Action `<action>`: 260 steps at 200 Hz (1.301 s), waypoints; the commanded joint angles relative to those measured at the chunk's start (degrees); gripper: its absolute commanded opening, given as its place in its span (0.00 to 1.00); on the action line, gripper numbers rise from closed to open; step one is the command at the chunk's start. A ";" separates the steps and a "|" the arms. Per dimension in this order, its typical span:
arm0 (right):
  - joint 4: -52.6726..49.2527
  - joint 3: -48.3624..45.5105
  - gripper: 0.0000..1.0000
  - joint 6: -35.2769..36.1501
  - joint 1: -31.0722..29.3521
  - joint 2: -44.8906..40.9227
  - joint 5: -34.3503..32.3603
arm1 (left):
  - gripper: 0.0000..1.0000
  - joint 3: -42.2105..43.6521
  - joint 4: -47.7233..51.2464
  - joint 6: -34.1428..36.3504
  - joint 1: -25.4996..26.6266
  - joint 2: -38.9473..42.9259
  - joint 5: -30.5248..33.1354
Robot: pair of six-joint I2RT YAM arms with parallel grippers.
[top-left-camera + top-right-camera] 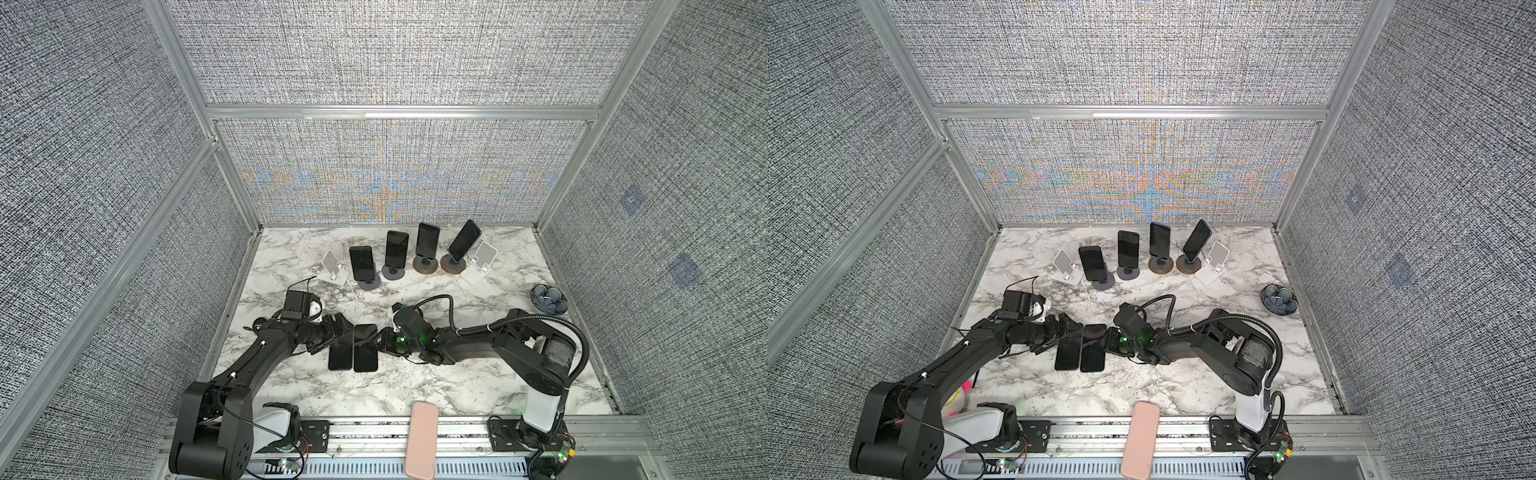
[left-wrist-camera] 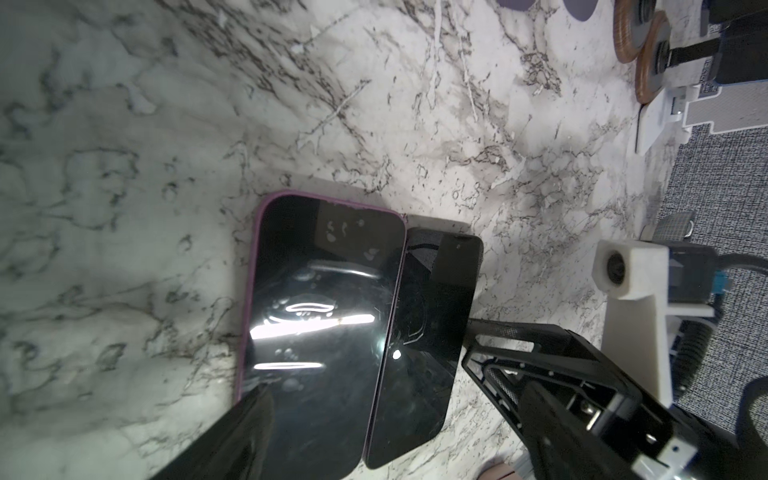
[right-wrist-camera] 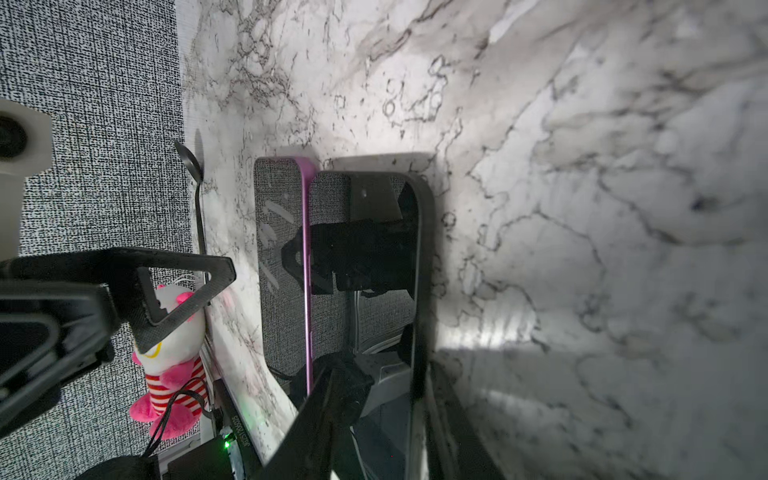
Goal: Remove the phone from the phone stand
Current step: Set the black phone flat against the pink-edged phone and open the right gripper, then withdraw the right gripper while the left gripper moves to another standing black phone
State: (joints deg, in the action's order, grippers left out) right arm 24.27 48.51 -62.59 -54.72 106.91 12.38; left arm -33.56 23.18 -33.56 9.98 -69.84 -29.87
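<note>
On the table (image 1: pixel 457 390), away from the phone stands (image 1: pixel 425 264): black phone (image 1: pixel 365 347) down flat

At mid-table toward the front, in both top views: black phone flat on the marble, screen up, one long side against a purple-cased phone (image 1: pixel 340 351) on its left. Well apart from the row of phone stands along the back.

Just right of the black phone, right claw (image 1: pixel 384 338) low at its long edge. Fingers (image 2: pixel 557 334) parted a little, with the phone's rim between them in the right wrist view. Contact with the phone impossible to tell.

Left of the pair, left claw (image 1: pixel 338 332) spread wide over the far end of the purple-cased phone, gripping nothing.

Along the back of the table: four more dark phones (image 1: pixel 428 240) propped upright on round feet, with a white folding stand (image 1: pixel 332 262) at the left end and a second white stand (image 1: pixel 484 254) at the right end. Near the right wall, a small blue bowl (image 1: pixel 548 299). Across the front rail, a flat pink case (image 1: pixel 422 440).
</note>
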 commanded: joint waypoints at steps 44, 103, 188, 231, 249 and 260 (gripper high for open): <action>2.70 -1.40 0.33 -1.10 -0.17 0.61 -1.45 | 0.94 0.25 0.13 0.45 0.31 -1.55 1.04; 2.12 -3.24 0.33 -0.29 -0.33 -2.17 -4.77 | 0.94 -0.10 1.17 0.78 0.59 -1.02 1.40; 0.60 -3.15 0.49 3.17 0.05 -3.73 -5.48 | 0.98 -5.57 8.63 4.67 0.58 1.49 5.40; -4.19 -2.40 0.51 10.49 0.53 -7.68 -7.03 | 0.98 -10.05 11.42 6.44 0.59 2.13 7.51; -7.34 -2.41 0.52 15.08 0.92 -10.42 -9.93 | 0.99 -12.30 11.88 6.83 0.60 3.31 10.64; -9.45 -2.23 0.52 18.48 1.26 -12.24 -11.72 | 0.99 -13.61 10.80 7.31 0.54 4.24 10.84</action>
State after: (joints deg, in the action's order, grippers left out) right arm 19.90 45.74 -52.82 -53.95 97.41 5.41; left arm -44.88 33.93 -28.23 10.52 -67.13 -22.20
